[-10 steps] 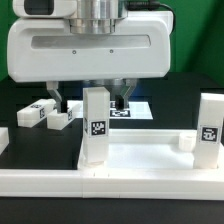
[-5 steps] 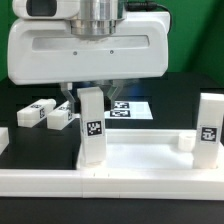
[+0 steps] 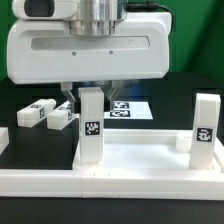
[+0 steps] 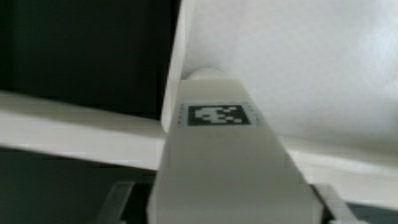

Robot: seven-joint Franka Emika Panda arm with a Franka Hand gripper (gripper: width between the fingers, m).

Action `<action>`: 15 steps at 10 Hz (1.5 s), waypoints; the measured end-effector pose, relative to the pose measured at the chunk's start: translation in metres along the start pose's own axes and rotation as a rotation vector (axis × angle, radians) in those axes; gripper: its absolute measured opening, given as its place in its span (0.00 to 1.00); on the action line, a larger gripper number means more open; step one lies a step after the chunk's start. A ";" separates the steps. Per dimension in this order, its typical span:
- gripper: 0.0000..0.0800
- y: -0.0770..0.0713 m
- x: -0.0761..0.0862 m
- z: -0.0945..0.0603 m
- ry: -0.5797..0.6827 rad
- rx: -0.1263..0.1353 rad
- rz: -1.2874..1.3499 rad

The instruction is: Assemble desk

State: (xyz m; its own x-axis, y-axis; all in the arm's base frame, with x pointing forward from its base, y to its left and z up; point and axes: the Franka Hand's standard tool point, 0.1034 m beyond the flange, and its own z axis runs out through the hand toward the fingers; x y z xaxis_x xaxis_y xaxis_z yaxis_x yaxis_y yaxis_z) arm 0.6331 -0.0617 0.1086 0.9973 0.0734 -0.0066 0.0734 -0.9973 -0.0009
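1. The arm is hanging straight down above the standing leg (image 3: 91, 135).
2. The gripper (image 3: 91, 98) is pointing down over the top of that leg.
3. Its two fingers (image 3: 69, 99) are squeezing the leg's top, one on each side.
4. The gripper's wide white body is sitting level just above the leg.

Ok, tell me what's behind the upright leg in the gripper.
Behind the leg, part of the marker board shows on the black table. The leg and the gripper cover the rest of the board.
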 end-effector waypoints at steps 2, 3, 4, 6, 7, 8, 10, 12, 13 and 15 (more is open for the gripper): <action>0.36 0.000 0.000 0.000 0.000 0.001 0.143; 0.36 0.000 0.000 0.000 0.000 0.001 0.203; 0.36 0.000 0.000 0.000 0.000 0.004 0.290; 0.36 -0.001 0.000 0.001 0.000 0.020 0.495; 0.36 -0.001 0.000 0.001 0.002 0.040 0.586; 0.36 0.002 -0.001 0.001 -0.001 0.060 0.706; 0.36 0.000 -0.001 0.002 -0.008 0.061 0.896; 0.36 -0.002 -0.001 0.002 -0.015 0.059 1.061; 0.36 -0.002 -0.001 0.002 -0.018 0.058 1.161; 0.36 -0.001 -0.001 0.002 -0.018 0.058 1.178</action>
State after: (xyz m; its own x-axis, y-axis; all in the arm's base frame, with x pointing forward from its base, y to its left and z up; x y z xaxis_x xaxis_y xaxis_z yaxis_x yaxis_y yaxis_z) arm 0.6318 -0.0604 0.1067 0.4490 -0.8922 -0.0480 -0.8935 -0.4480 -0.0305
